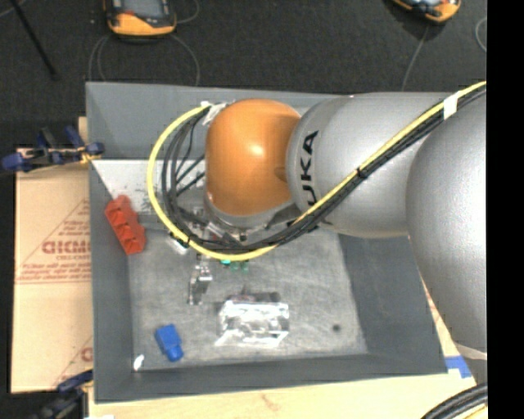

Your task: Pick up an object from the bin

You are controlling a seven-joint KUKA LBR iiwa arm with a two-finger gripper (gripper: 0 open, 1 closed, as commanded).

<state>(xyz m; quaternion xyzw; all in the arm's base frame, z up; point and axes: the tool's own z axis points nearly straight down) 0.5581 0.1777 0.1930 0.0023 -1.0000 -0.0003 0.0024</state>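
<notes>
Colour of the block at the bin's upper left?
The block is red; the camera view shows it best.

Robotics laboratory, viewed from above. The setting is indicated by a large silver industrial arm [368,164] marked with maker's lettering [309,164]. Its wrist is capped by an orange cover [246,155] and looped with black and yellow cables [155,188]. A grey metal bin [110,286] is set beneath it. An orange-and-black device [141,16] with thin leads is seen on the dark surface [286,41] beyond.
</notes>
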